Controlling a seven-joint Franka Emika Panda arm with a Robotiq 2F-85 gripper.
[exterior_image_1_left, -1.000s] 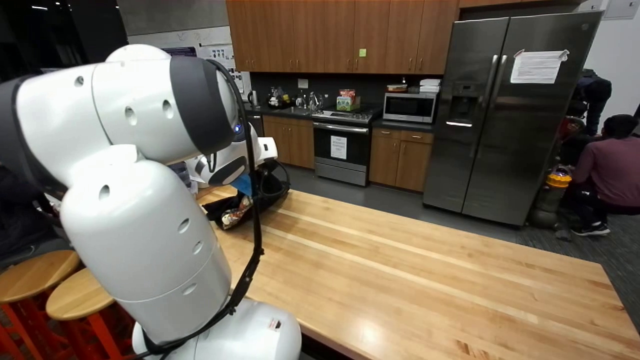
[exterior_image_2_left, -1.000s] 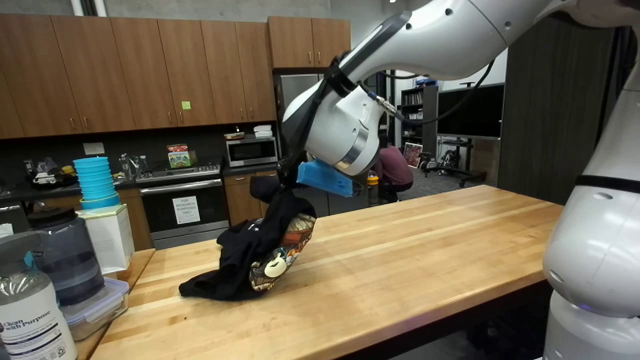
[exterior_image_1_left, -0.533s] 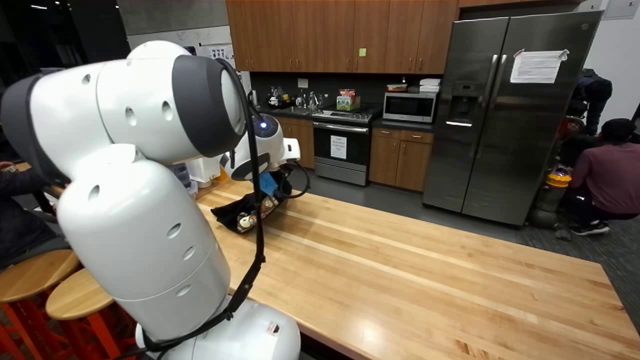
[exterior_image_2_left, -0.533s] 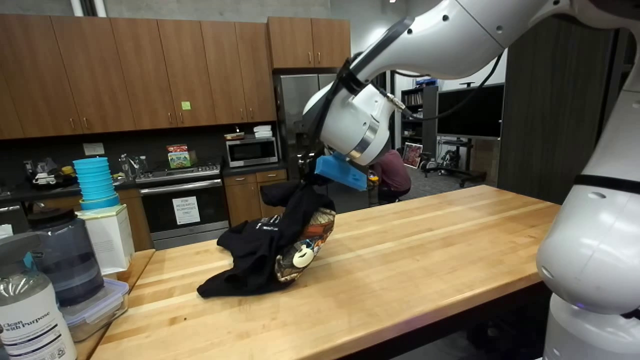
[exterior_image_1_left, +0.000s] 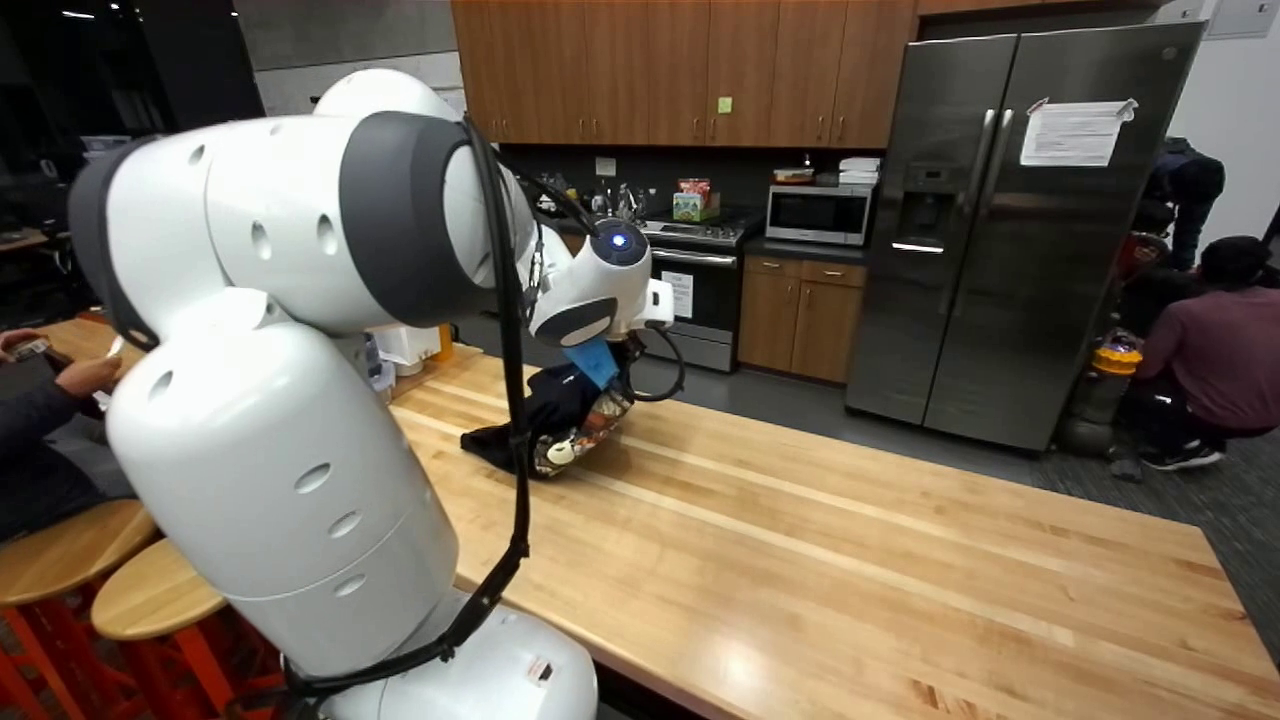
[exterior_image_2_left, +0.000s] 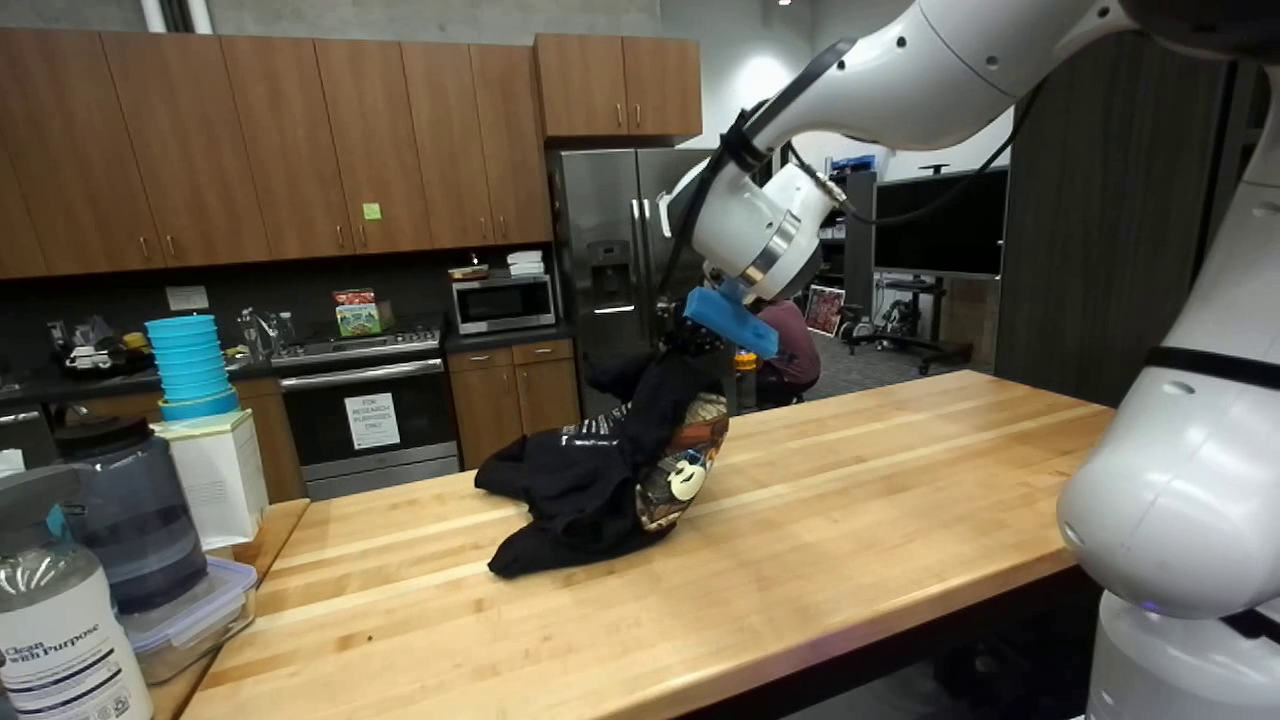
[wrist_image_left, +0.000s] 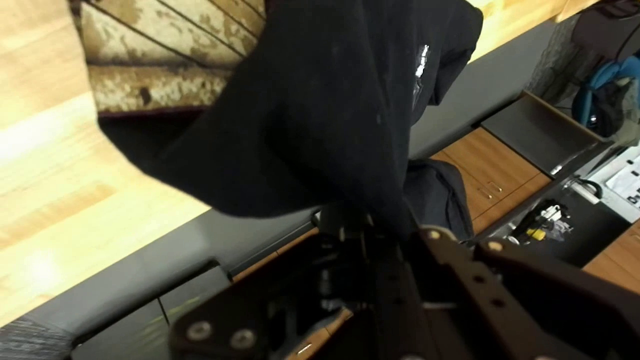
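Note:
A black garment (exterior_image_2_left: 590, 490) with white lettering and a colourful printed patch hangs from my gripper (exterior_image_2_left: 690, 338). Its upper part is lifted, and its lower part lies on the wooden table. The garment also shows in an exterior view (exterior_image_1_left: 565, 395), partly behind the arm's cable. In the wrist view the black cloth (wrist_image_left: 320, 110) runs into the jaws of the gripper (wrist_image_left: 370, 222), which are shut on it. The fingertips are dark and partly hidden by the cloth. A blue piece (exterior_image_2_left: 730, 320) is fixed beside the gripper.
The wooden table (exterior_image_1_left: 850, 540) stretches beyond the garment. At its end are a spray bottle (exterior_image_2_left: 70, 620), a dark jug (exterior_image_2_left: 130, 510), a lidded container (exterior_image_2_left: 195, 610) and stacked blue cups (exterior_image_2_left: 190, 365) on a white box (exterior_image_2_left: 215, 470). Stools (exterior_image_1_left: 160, 590) and a seated person (exterior_image_1_left: 45, 440) are near the arm.
My gripper has moved to the right in both exterior views, dragging the black garment along the table. The person's hands have come into view at the left edge of an exterior view.

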